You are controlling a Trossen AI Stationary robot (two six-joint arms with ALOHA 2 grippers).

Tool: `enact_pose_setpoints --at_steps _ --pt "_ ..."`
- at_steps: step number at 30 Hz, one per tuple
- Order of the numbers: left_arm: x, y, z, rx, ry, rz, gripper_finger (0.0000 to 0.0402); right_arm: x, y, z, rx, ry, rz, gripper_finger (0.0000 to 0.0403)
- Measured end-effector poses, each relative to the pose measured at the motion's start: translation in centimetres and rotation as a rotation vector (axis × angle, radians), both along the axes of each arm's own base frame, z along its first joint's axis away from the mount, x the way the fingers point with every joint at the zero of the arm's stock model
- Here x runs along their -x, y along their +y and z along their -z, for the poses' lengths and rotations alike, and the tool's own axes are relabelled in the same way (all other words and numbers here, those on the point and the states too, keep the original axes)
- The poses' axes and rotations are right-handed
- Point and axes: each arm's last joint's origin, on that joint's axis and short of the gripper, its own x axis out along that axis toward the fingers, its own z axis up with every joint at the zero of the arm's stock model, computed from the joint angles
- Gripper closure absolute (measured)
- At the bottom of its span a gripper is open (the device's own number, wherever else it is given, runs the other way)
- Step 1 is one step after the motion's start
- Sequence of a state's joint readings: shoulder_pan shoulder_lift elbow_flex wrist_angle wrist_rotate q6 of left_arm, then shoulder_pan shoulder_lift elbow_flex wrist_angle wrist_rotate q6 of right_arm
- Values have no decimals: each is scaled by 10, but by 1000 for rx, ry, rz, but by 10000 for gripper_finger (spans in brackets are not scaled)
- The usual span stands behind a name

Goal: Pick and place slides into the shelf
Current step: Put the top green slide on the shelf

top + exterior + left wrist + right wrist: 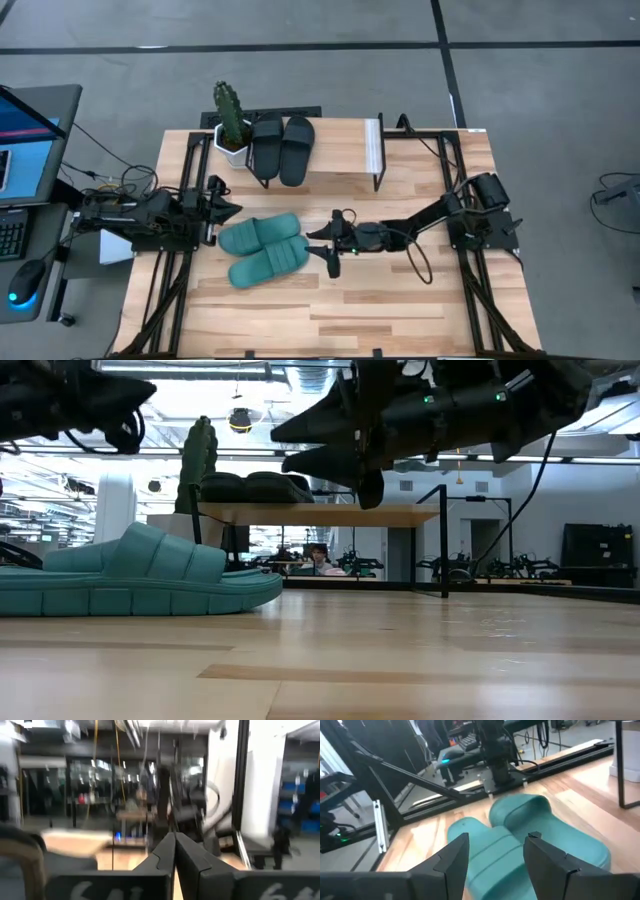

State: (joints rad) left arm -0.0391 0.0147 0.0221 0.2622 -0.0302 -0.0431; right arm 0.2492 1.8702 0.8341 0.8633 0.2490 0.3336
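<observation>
Teal slides (pixel 262 250) lie before the right pincer (pixel 328 247), its fingers apart, gripping nothing.

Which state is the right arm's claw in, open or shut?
Open: the right claw shows a clear gap between its fingers, framing the teal slides without touching them.

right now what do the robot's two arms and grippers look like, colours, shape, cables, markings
Both arms are dark, nearly black, jointed links. The right arm trails a looping black cable, and small green lights show on it in the low view. The right gripper has two flat, angular dark fingers. The left gripper has matching dark wedge-shaped fingers, with pale, blurred markings on the body below them. The left arm sits amid tangled wiring.
</observation>
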Motion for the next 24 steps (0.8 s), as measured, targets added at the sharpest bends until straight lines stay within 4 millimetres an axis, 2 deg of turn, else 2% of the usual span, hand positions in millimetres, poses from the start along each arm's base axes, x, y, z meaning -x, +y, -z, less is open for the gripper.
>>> enact_pose_setpoints --at_steps 5,9,13,18,24 --pt "3 1 -3 40 197 -8 402 0 -1 2 21 20 1 234" --pt "9 1 -7 143 343 -13 402 1 -1 5 33 52 0 233" --pt "8 1 1 277 451 -21 402 3 -2 3 46 93 0 232" --pt "1 2 10 396 488 -81 402 16 -8 -19 81 172 11 235" --pt "-7 -7 32 520 517 -26 402 38 -3 -49 202 213 -2 236"
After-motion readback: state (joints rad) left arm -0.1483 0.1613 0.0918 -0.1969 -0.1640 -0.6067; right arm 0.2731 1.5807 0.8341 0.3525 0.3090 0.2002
